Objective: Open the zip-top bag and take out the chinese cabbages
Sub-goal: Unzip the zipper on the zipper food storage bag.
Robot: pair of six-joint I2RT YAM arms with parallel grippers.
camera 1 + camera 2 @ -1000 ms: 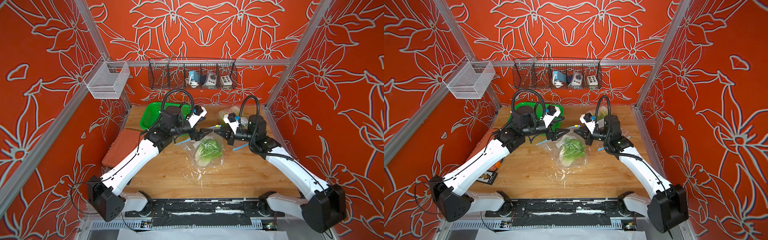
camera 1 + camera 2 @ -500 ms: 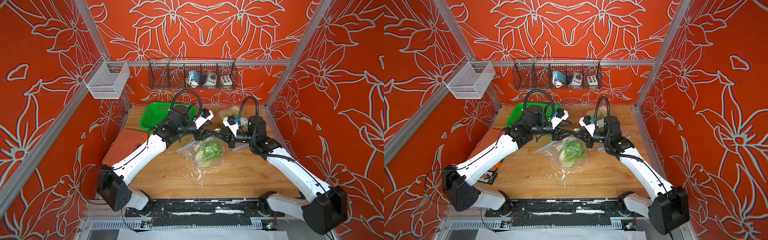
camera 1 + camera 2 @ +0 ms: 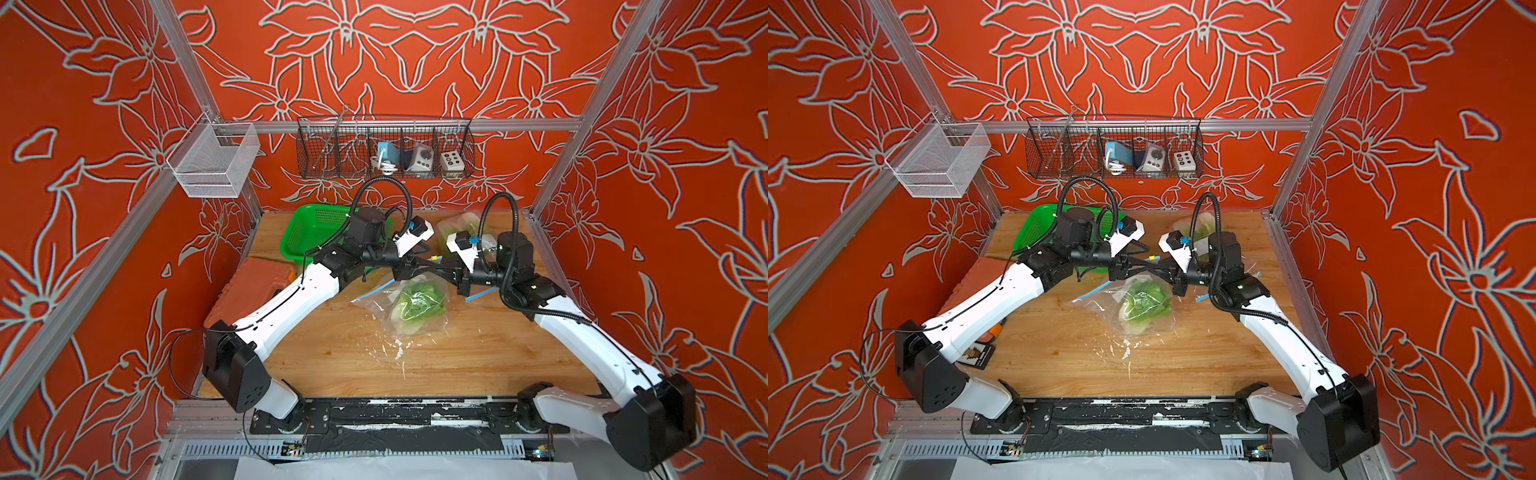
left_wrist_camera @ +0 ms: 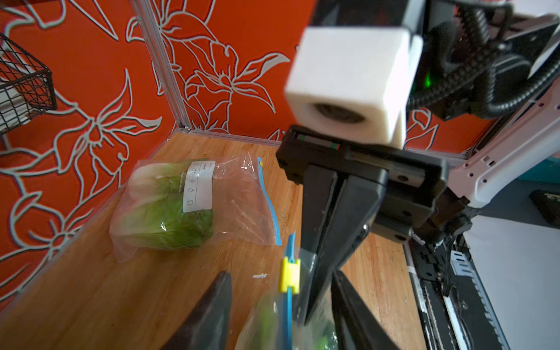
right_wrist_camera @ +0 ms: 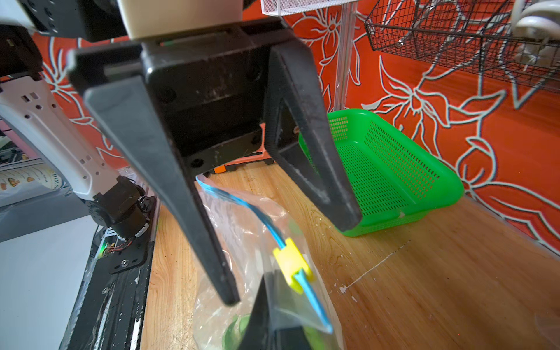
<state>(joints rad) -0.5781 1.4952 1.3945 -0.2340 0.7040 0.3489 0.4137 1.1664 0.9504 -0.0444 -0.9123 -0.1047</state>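
The zip-top bag (image 3: 376,297) hangs over the middle of the wooden table, its bottom resting on the wood. A chinese cabbage (image 3: 419,303) shows green through the plastic, also in a top view (image 3: 1144,303). My right gripper (image 5: 272,303) is shut on the bag's top corner just past the yellow slider (image 5: 291,269). My left gripper (image 4: 281,272) faces it, open, with its fingers (image 5: 194,218) on either side of the blue zip strip and slider (image 4: 289,278). In both top views the two grippers meet tip to tip above the bag (image 3: 1154,268).
A second zip-top bag (image 4: 242,194) holding a cabbage (image 4: 163,209) lies at the back right corner. A green mesh basket (image 3: 316,237) stands at the back left. A red-brown block (image 3: 253,286) lies by the left wall. Wire baskets (image 3: 386,149) hang on the back wall.
My left arm has moved right toward the right gripper and now straddles the bag's zip. Its jaws have narrowed a little. The right gripper keeps its hold on the bag.
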